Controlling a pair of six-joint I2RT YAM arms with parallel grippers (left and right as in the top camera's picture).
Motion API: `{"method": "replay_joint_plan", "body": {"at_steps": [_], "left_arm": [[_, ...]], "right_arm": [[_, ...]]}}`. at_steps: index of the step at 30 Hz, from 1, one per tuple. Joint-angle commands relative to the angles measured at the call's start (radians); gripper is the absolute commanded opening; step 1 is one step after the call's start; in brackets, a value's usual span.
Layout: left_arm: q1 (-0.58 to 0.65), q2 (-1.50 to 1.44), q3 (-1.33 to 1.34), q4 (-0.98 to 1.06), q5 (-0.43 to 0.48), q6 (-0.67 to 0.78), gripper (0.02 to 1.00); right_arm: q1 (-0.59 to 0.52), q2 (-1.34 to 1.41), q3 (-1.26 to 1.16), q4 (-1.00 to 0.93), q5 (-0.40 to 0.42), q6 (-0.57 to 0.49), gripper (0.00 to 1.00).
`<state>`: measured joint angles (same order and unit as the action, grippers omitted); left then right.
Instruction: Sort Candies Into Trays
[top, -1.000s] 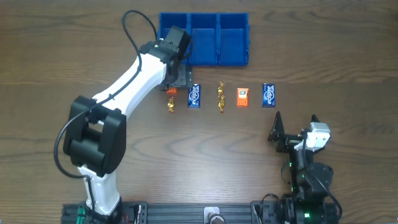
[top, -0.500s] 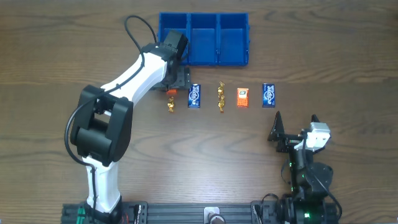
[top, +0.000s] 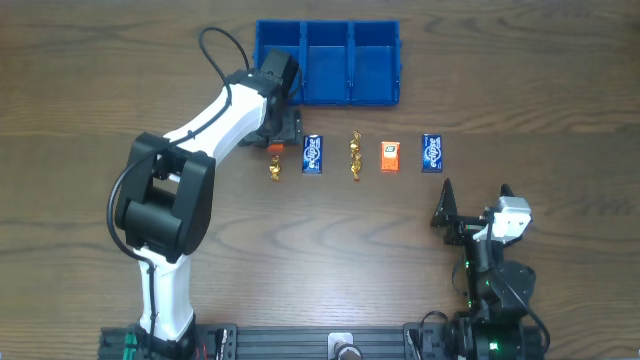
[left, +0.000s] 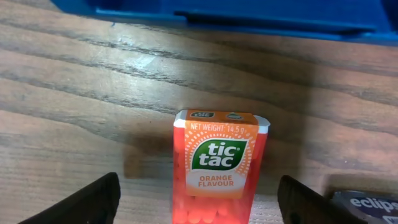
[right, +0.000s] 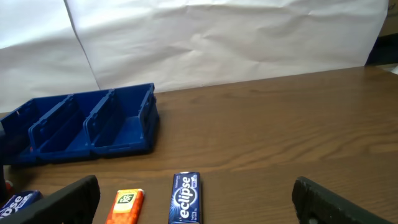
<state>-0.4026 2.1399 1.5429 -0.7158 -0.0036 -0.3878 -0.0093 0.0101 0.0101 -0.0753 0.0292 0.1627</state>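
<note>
An orange mint box (left: 221, 168) lies flat on the wooden table, just in front of the blue three-compartment tray (left: 217, 12). My left gripper (left: 198, 186) is open and low over it, one finger (left: 93, 202) on each side of the box without touching it. From above, that gripper (top: 280, 135) sits over the orange box (top: 274, 149) below the tray (top: 328, 95). My right gripper (top: 472, 205) stands open near its base, holding nothing.
A row of candies lies below the tray: a gold one (top: 275, 170), a blue pack (top: 313, 153), another gold one (top: 355, 158), a second orange box (top: 390, 156) and a blue pack (top: 431, 152). The tray compartments look empty.
The left arm's elbow has swung up and right, and its gripper has settled slightly lower over the orange box. The right arm has not moved.
</note>
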Motion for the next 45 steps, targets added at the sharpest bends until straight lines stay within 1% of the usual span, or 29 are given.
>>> {"method": "replay_joint_plan", "body": {"at_steps": [1,5,13,17,21,23,27,31,34,39,45], "left_arm": [[0.004,0.031,-0.003,0.001,0.002,0.006,0.687],[0.003,0.031,-0.003,0.008,0.002,0.006,0.529],[0.003,0.031,-0.003,0.012,0.002,0.006,0.393],[0.001,0.029,0.001,0.014,0.005,0.006,0.349],[-0.014,-0.011,0.026,-0.006,0.011,-0.004,0.332],[-0.026,-0.051,0.047,-0.028,-0.013,-0.024,0.327],[-0.061,-0.176,0.130,-0.047,-0.105,-0.034,0.329],[-0.076,-0.231,0.288,-0.047,-0.212,0.024,0.343],[-0.067,-0.208,0.440,-0.023,-0.260,0.092,0.345],[-0.034,-0.119,0.570,-0.019,-0.265,0.134,0.336],[0.011,0.007,0.578,-0.019,-0.200,0.128,0.347]], "right_arm": [[-0.006,-0.007,-0.002,-0.006,-0.006,-0.015,0.998],[-0.006,-0.007,-0.002,-0.006,-0.006,-0.015,0.998],[-0.006,-0.007,-0.002,-0.006,-0.006,-0.015,0.998],[-0.006,-0.007,-0.002,-0.006,-0.006,-0.015,0.998],[-0.006,-0.007,-0.002,-0.006,-0.006,-0.015,0.998],[-0.006,-0.007,-0.002,-0.006,-0.006,-0.015,0.998],[-0.006,-0.007,-0.002,-0.006,-0.006,-0.015,0.998],[-0.006,-0.007,-0.002,-0.006,-0.006,-0.015,0.998],[-0.006,-0.007,-0.002,-0.006,-0.006,-0.015,0.998],[-0.006,-0.007,-0.002,-0.006,-0.006,-0.015,0.998],[-0.006,-0.007,-0.002,-0.006,-0.006,-0.015,0.998]]}}
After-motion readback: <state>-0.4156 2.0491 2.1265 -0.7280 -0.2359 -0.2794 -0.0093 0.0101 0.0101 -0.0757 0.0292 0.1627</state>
